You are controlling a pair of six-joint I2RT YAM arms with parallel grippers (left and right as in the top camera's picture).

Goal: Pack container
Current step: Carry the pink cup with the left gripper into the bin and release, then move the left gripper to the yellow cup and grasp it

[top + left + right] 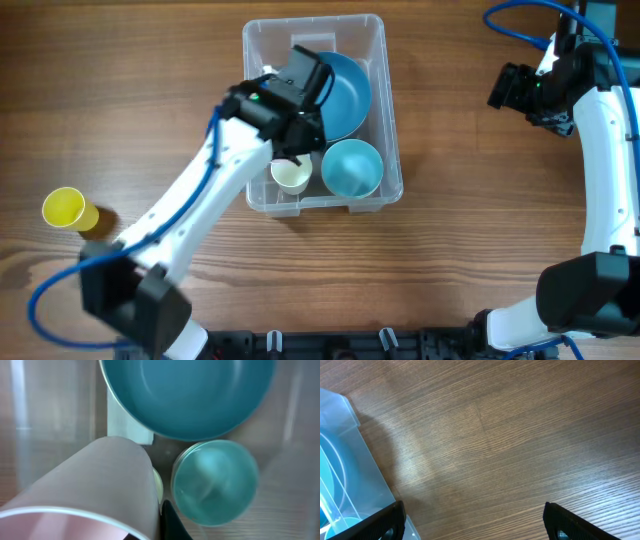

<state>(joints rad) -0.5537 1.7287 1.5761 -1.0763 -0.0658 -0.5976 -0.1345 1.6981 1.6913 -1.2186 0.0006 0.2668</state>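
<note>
I see the container [384, 110] on the worktop [130, 80], far middle, with a blue bowl [345, 90] and teal cup [351, 167] inside. Left jaws sit over its near-left corner, closed on a pale cup [90, 485]. Right jaws are spread wide, holding nothing, off to its right.

The clear rectangular plastic container [391, 110], with a rounded rim and no lid, stands upright on the wooden bench [120, 100]. It lies centrally toward the far edge, long axis running front to back. Inside are a large blue bowl [345, 95] at the far end and a smaller pale teal bowl [352, 168] in the near right corner.
</note>
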